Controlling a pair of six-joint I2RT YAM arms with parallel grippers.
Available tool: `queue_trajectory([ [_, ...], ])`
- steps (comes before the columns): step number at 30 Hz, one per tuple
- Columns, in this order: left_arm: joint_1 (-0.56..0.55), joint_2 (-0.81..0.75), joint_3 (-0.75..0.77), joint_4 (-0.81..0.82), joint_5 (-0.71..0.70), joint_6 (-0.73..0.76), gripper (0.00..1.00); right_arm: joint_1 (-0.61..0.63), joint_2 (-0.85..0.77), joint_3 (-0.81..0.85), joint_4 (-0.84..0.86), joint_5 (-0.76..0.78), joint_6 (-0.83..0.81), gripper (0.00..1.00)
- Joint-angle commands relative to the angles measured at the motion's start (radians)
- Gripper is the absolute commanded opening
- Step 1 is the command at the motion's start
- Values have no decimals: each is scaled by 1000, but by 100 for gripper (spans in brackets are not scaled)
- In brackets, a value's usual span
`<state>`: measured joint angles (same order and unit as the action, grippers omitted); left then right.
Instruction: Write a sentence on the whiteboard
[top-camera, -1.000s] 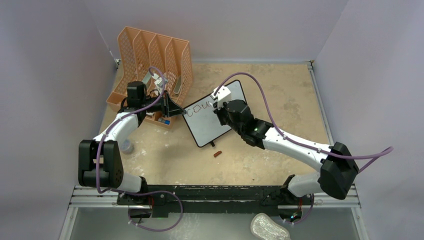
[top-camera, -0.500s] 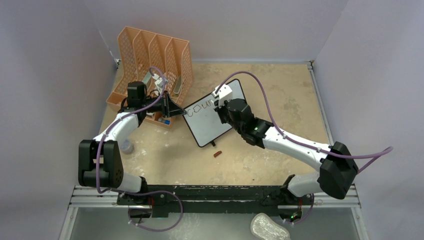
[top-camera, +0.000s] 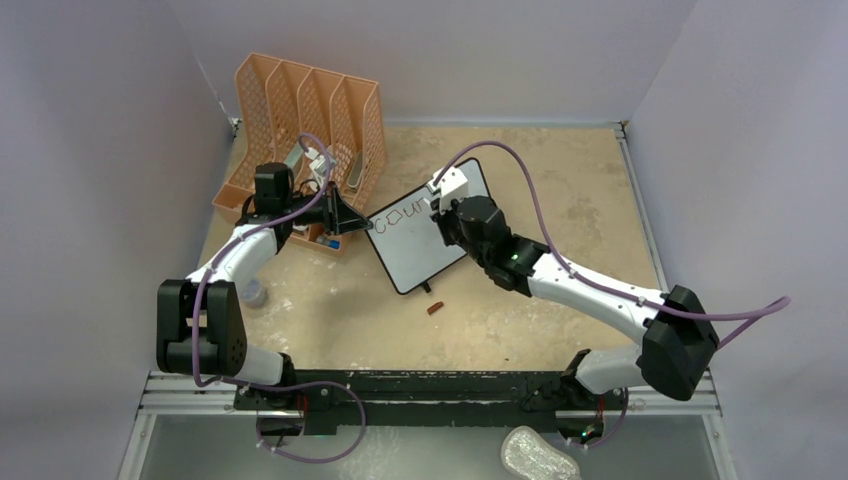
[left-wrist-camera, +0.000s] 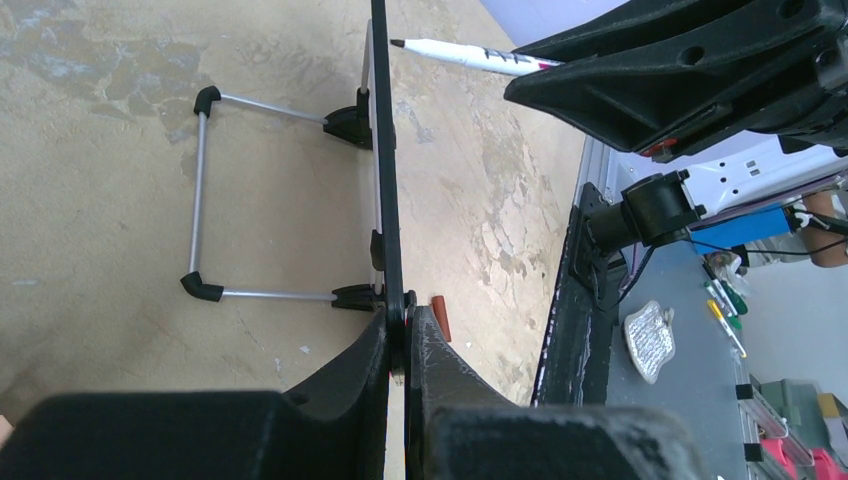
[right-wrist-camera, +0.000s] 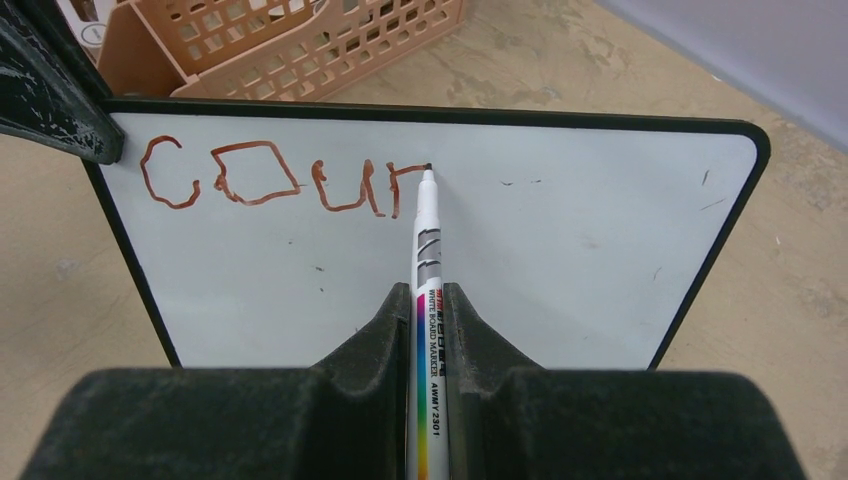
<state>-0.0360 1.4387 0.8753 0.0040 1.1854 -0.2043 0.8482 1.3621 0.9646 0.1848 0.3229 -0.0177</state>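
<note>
top: small white black-framed whiteboard (top-camera: 415, 250) standing between both arms, left end effector (top-camera: 367, 226) clamped shut on its near corner | left wrist: board edge-on, straight ahead of closed fingers | right wrist: right end effector (right-wrist-camera: 428, 295) gripping slim white marker (right-wrist-camera: 424, 230), long axis pointing dead ahead, tip at brown handwritten sentence (right-wrist-camera: 265, 180) reading "cour"; blank board rightward of tip

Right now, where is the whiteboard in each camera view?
Top external: whiteboard at centre, angled.
Left wrist: whiteboard edge-on, a thin black line rising from the left gripper.
Right wrist: whiteboard face-on, filling the middle.
Shared landmark: the marker, seen in both wrist views, tip at the whiteboard.
</note>
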Motion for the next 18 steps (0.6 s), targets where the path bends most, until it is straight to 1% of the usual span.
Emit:
queue_trajectory([
  [1, -16, 17, 13, -45, -13, 43, 0, -8, -67, 5, 25, 13, 9, 0],
  [18, -16, 17, 14, -46, -11, 43, 0, -21, -56, -15, 20, 8, 10, 0],
])
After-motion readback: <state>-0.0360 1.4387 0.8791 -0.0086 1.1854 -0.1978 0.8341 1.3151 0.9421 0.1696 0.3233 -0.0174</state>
